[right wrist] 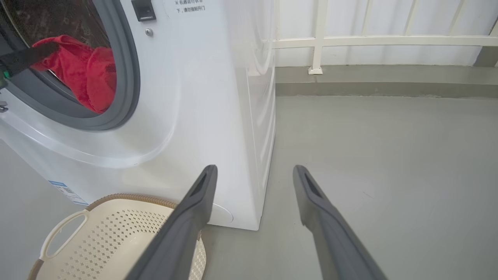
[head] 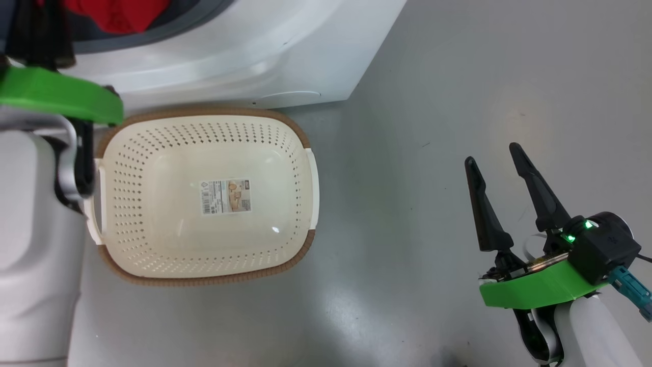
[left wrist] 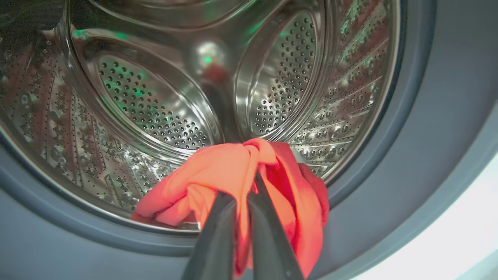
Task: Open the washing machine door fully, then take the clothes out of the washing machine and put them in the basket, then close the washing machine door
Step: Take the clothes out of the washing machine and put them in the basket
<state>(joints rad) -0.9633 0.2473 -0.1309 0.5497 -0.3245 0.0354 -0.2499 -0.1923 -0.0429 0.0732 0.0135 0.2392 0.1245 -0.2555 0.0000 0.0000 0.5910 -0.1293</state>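
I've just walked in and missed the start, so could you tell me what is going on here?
The robot is unloading the washing machine. Its left gripper is shut on the red clothes at the mouth of the drum. The basket stands on the floor in front of the machine, with no clothes in it yet. The right gripper is open and holds nothing, off to the side.

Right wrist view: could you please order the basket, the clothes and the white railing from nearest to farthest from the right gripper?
1. basket, lower left, beside the right gripper.
2. clothes, upper left, higher up.
3. white railing, along the top, farthest back.
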